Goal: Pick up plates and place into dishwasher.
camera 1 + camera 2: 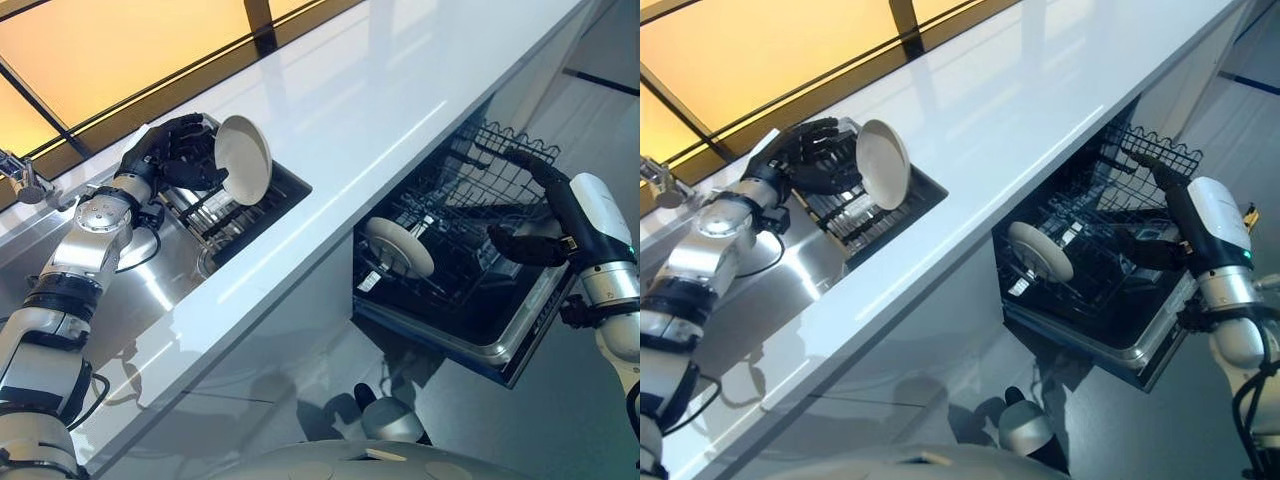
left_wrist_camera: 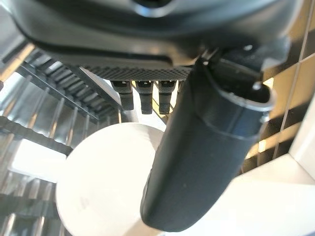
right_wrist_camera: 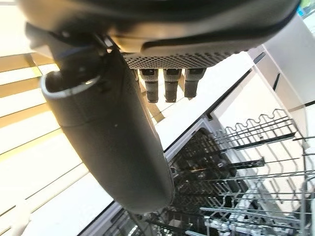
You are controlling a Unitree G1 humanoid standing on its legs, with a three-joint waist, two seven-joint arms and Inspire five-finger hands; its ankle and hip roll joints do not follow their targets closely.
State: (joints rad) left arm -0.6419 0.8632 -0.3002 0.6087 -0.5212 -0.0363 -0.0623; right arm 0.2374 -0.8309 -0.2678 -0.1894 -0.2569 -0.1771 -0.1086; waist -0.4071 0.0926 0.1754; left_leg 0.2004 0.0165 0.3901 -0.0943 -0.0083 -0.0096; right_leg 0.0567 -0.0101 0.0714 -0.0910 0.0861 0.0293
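White round plate (image 1: 243,159) sits in the sink rack beside the open left hand (image 1: 172,152); carry it level toward the black wire dishwasher rack (image 1: 470,225), where the right hand (image 1: 528,243) waits relaxed and empty.

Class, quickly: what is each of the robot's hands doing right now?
Left hand: fingers and thumb open beside the white plate in the sink rack.
Right hand: open, holding nothing, at the dishwasher rack.

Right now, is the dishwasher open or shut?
Open. The dishwasher door is down, its wire rack is exposed, and one white plate stands on edge inside.
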